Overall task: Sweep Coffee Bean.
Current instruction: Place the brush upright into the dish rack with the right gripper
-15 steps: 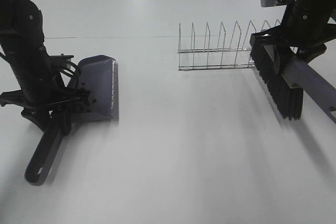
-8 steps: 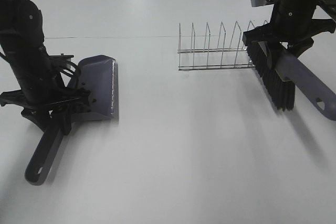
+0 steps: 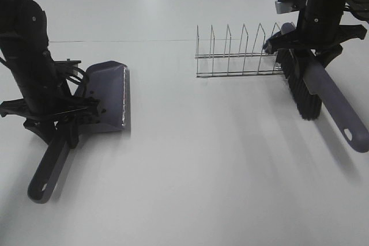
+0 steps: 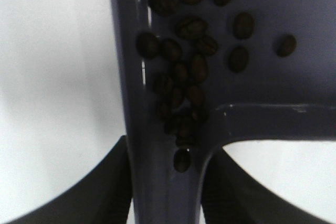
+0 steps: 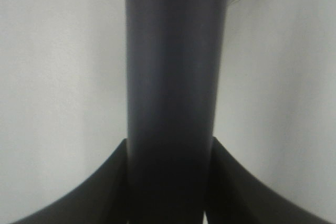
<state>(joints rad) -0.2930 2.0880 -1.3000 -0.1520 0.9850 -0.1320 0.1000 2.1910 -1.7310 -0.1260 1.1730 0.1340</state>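
The purple dustpan (image 3: 109,96) rests on the white table at the left, its handle (image 3: 45,177) pointing toward the front. My left gripper (image 3: 63,120) is shut on that handle. In the left wrist view, several dark coffee beans (image 4: 184,72) lie inside the dustpan (image 4: 268,82), piled along one wall near the handle, between my gripper's fingers (image 4: 89,192). At the right, my right gripper (image 3: 308,56) is shut on the brush handle (image 5: 176,77). The brush hangs tilted, with its black bristles (image 3: 301,87) beside the end of the wire rack. I see no beans on the table.
A wire dish rack (image 3: 239,53) stands at the back right, its right end close to the brush. The brush's grey handle end (image 3: 351,133) sticks out toward the front right. A thin line (image 3: 115,41) runs across the table behind the dustpan.
The right arm has swung the brush left and back toward the rack's end, turning its handle more toward the front. The left arm and dustpan have not moved.
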